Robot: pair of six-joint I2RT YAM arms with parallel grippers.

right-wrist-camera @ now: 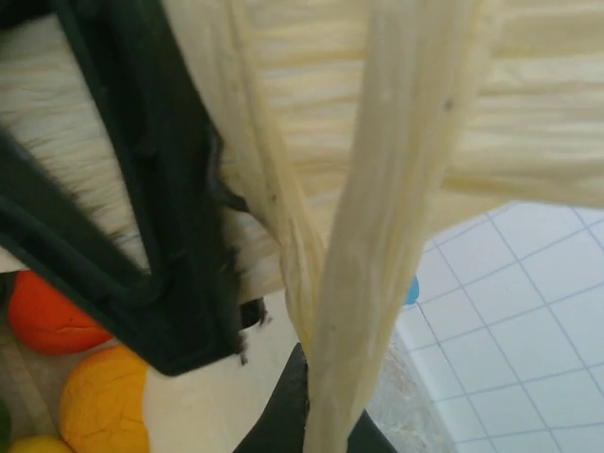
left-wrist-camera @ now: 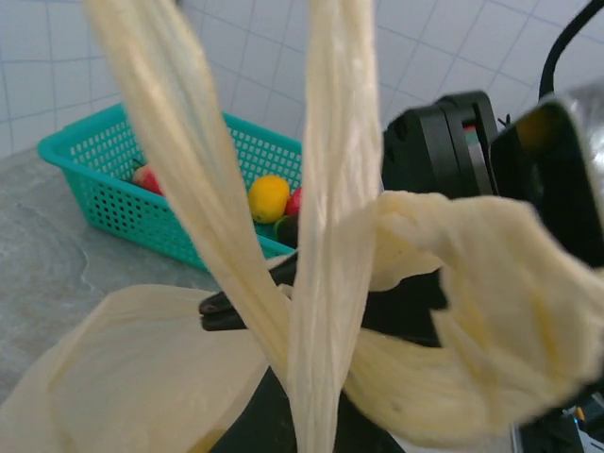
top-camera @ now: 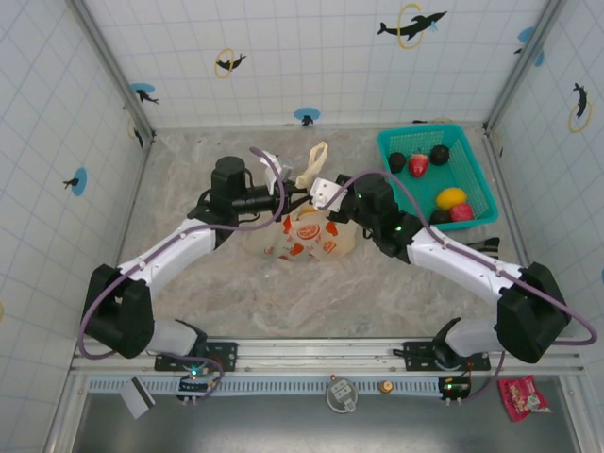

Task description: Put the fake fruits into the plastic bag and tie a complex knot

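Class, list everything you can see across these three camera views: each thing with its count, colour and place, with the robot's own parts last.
plastic bag: one, cream-yellow with red print, table centre, handles drawn up.
fake fruits: six in the basket; three dark, two red or pink, one yellow.
orange fruits: at least two, inside the bag.
basket: one, teal mesh, far right of the table.
table: one, grey marbled.
walls: white tiles with dolphin stickers.
red packet: one, below the table's near right edge.
left gripper: one, black, closed on the bag's handle.
right gripper: one, black, closed on the bag's handle.
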